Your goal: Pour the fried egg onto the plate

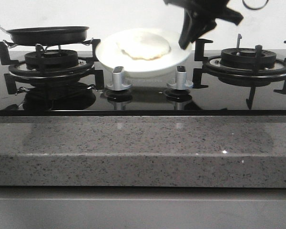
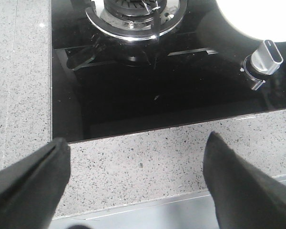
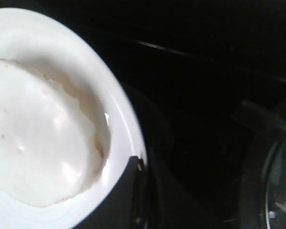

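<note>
- Glossy white plate (image 1: 142, 61) sits at twelve o'clock on the hob between the two burners, tilted toward the camera, with the fried egg (image 1: 144, 46) lying flat in it.
- Right hand (image 1: 193, 33) grips the plate's rim at three o'clock — clenched on it.
- Left hand (image 2: 136, 186) hangs spread and empty over the granite counter (image 2: 148, 162).
- Black pan (image 1: 47, 34) rests on the left burner, at nine o'clock.
- The egg looks soft, light, slippery — the plate stiff, breakable, best held by its rim.

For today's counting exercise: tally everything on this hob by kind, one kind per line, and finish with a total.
Burners: 2
Control knobs: 2
Frying pans: 1
Plates: 1
Fried eggs: 1
Total: 7
</note>
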`<state>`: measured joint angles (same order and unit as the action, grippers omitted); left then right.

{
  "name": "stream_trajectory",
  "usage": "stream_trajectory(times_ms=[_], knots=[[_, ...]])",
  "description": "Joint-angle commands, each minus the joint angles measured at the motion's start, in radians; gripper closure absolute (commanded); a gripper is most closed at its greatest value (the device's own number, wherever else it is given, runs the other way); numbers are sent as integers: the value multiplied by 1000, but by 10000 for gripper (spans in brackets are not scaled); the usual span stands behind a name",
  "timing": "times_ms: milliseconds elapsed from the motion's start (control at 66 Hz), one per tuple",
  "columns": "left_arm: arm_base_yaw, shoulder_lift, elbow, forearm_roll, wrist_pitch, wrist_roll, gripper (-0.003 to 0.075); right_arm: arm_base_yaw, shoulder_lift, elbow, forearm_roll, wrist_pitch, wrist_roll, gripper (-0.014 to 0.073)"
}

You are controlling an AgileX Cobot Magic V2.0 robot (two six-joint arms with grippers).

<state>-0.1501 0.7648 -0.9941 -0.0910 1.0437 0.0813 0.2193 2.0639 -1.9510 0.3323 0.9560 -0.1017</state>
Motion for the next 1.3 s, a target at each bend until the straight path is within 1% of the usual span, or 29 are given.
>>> stream_trajectory(times_ms=[0,106,182,273,303,333,379,454,485,606,757,863,969,1287], knots=[[-7,-3,-25,-12,-57,-9,155,-15,-50,-40,20,-41,-3,661],[-7,-3,-25,-12,-57,-9,155,-16,-44,-40,20,-31,-3,654],[-7,-3,-25,-12,-57,-9,155,-16,-41,-40,20,-25,-3,611],[-7,-3,-25,-12,-57,-9,155,-16,-37,-40,20,-13,-3,485],[-7,-3,-25,-12,-57,-9,155,-16,-36,-40,20,-10,-3,420],[-7,-3,-25,-12,-57,-9,155,-16,-36,-40,20,-10,-3,382],[-7,-3,-25,-12,-57,-9,155,-16,-36,-41,20,-10,-3,298],[-7,-3,-25,-12,-57,-9,155,-16,-40,-47,20,-4,-3,205],[-7,-3,-25,-12,-57,-9,155,-16,-41,-52,20,6,-3,193],[-7,-3,-25,-12,-57,-9,155,-16,-63,-87,20,80,-3,191],[-7,-3,-25,-12,-57,-9,155,-12,-148,-89,20,137,-3,191],[-7,-3,-25,-12,-57,-9,155,-1,-245,-37,2,144,-3,191],[-7,-3,-25,-12,-57,-9,155,2,-362,77,-26,93,-3,191],[-7,-3,-25,-12,-57,-9,155,2,-815,623,-62,-168,-3,191]])
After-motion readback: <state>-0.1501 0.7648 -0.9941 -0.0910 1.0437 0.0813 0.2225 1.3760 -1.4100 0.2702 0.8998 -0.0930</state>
